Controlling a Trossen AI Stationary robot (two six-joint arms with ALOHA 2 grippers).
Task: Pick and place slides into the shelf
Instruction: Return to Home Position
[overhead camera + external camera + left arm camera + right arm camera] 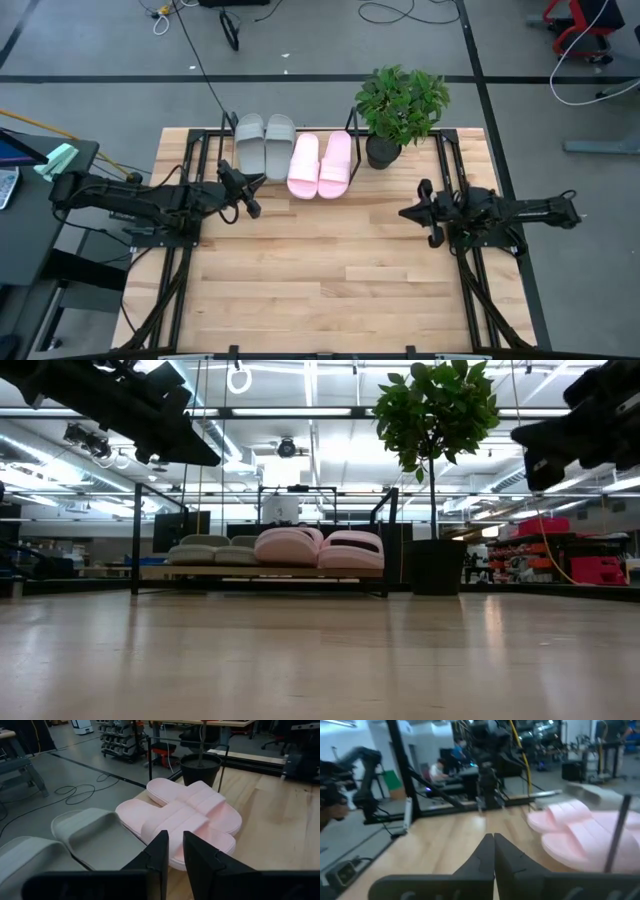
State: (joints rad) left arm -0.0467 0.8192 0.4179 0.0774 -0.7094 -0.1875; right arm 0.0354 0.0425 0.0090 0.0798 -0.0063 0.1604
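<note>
One grey slide runs past the left wrist view's edge

Matt foam slides, shelf of thin black metal and pale wood, smooth planked wooden table.

Grey floor, black tape lines; ceiling strip lights overhead.

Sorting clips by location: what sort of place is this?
Probably a robotics lab or workshop: left arm and right arm mounted at a wooden table's sides, cables strewn over the grey floor, strip lights overhead, an equipment rack nearby.
</note>
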